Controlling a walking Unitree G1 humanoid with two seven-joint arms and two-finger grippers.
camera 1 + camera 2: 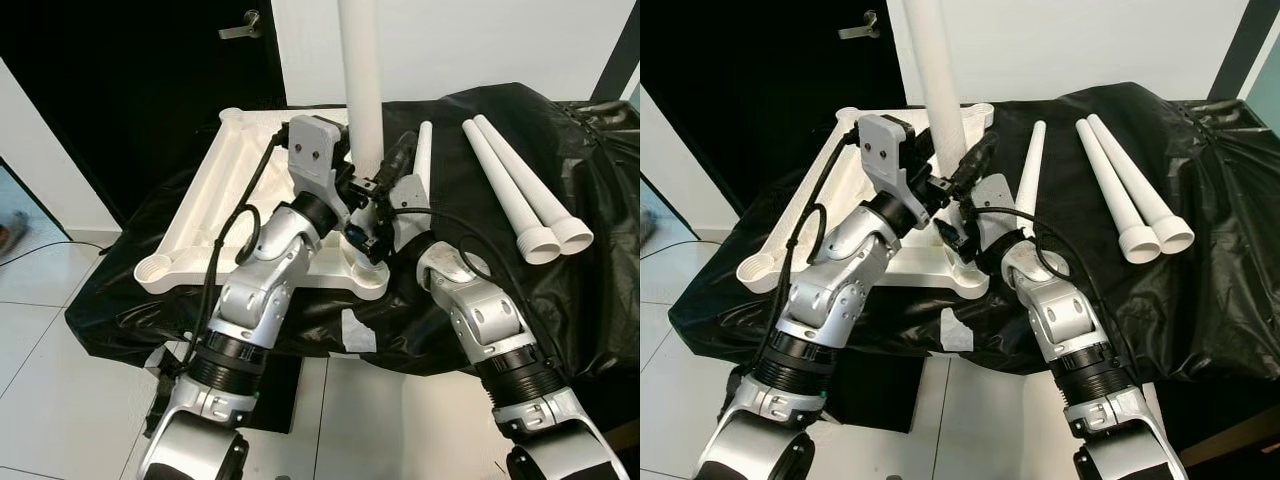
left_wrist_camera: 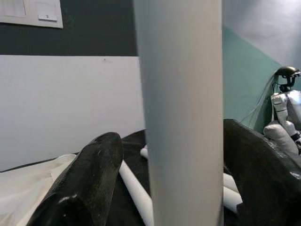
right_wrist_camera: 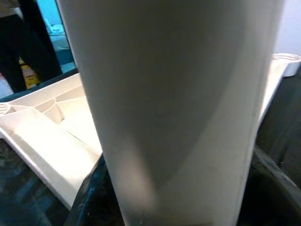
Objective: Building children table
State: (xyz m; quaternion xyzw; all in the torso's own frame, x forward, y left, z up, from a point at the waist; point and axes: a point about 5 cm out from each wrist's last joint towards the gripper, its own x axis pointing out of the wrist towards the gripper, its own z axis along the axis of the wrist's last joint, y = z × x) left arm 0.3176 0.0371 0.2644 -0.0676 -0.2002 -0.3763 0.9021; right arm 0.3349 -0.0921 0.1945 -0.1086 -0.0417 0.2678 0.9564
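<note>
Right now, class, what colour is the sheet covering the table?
Black, glossy and crinkled sheet; it shows best in the left eye view.

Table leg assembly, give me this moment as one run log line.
left claw: open around upright leg | right claw: shut on upright leg | leg foot at tabletop corner socket | spare legs: three lying on black cover

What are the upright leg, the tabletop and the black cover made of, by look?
Upright leg: likely moulded plastic, matte off-white; smooth and seamless, held by right gripper.
Tabletop: seemingly the same white plastic; ribbed underside and moulded corner sockets.
Black cover: thin plastic sheeting, probably; glossy, creased, with bright highlights.
</note>
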